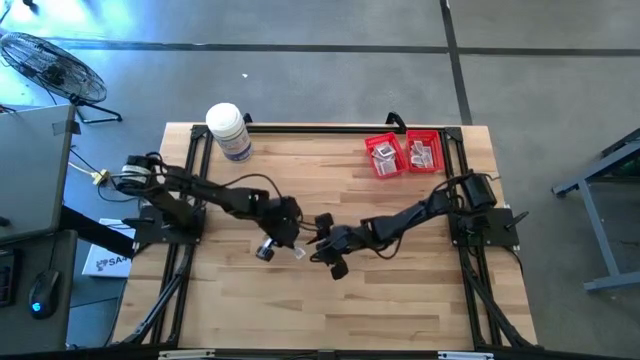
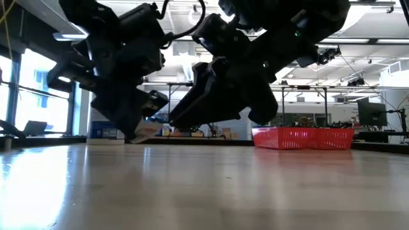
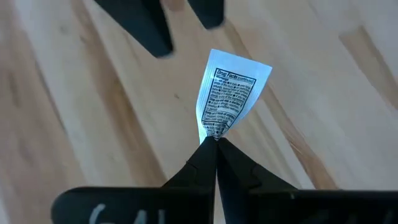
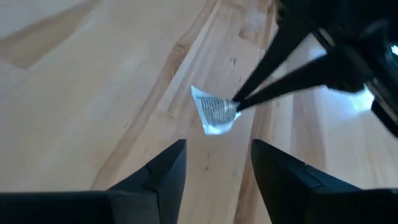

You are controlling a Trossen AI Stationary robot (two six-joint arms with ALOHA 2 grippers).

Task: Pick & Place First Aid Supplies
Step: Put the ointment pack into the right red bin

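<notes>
**Packet held out between the two arms**

The left gripper (image 3: 216, 142), jaws pressed together, pinches one corner of a drug-facts packet (image 3: 229, 98) above mid-desk (image 1: 400, 300). The packet's long axis points away from its jaws, towards the right gripper (image 4: 216, 163), whose jaws are spread just short of it. At the desk's far right edge, two red mesh baskets (image 1: 404, 153) hold more packets (image 1: 384, 155).

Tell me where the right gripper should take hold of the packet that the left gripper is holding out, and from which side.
The left gripper pinches the packet by one corner only, so its far printed end hangs free above the table. The open right gripper faces that end; probably best to close on the free edge opposite the pinched corner, coming straight in from its own side.
</notes>
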